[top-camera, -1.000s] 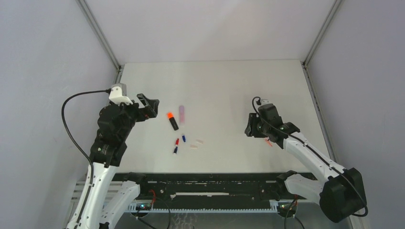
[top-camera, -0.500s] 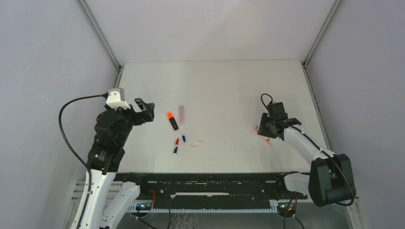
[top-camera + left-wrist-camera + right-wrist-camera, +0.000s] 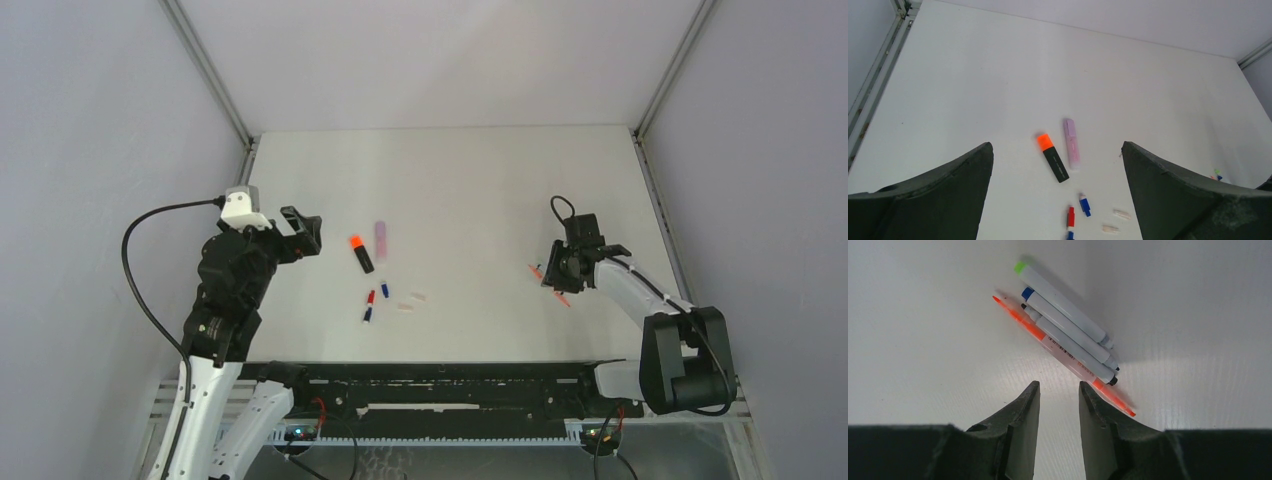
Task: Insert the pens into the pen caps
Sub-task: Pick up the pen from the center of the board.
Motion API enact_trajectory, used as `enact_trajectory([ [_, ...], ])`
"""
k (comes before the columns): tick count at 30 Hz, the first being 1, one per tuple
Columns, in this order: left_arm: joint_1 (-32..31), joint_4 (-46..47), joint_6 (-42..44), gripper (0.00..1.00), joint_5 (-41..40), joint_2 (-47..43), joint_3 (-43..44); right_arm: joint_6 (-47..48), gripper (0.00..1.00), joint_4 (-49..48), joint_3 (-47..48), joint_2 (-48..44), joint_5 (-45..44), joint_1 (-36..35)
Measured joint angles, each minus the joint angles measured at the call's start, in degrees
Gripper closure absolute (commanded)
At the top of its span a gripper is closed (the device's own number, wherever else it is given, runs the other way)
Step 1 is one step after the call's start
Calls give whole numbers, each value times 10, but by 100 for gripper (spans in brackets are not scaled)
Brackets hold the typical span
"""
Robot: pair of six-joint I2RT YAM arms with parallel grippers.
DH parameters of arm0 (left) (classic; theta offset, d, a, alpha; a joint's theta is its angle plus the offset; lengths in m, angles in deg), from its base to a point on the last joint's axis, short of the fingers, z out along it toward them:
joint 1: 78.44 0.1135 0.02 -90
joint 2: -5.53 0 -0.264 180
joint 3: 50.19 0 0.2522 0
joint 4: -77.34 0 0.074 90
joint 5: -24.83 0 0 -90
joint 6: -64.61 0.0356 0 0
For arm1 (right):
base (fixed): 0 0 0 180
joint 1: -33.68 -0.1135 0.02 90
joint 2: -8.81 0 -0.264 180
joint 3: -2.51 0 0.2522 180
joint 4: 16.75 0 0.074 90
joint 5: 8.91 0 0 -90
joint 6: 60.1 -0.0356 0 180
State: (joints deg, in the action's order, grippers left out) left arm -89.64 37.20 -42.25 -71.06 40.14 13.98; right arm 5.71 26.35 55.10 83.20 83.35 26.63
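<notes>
Four thin pens lie bunched side by side on the right of the bench, long axes running 11 to 5 o'clock. They sit just ahead (12 o'clock) of the right fingers, which stand narrow and grip nothing. The right arm is nearer. A black highlighter, a lilac highlighter and apparently five caps lie before the wide-spread left fingers.
</notes>
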Motion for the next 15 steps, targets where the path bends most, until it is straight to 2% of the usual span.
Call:
enact_trajectory([
  [15,2,-4,0,0,0,-1,0,0,64,-4,3,27,2,2],
])
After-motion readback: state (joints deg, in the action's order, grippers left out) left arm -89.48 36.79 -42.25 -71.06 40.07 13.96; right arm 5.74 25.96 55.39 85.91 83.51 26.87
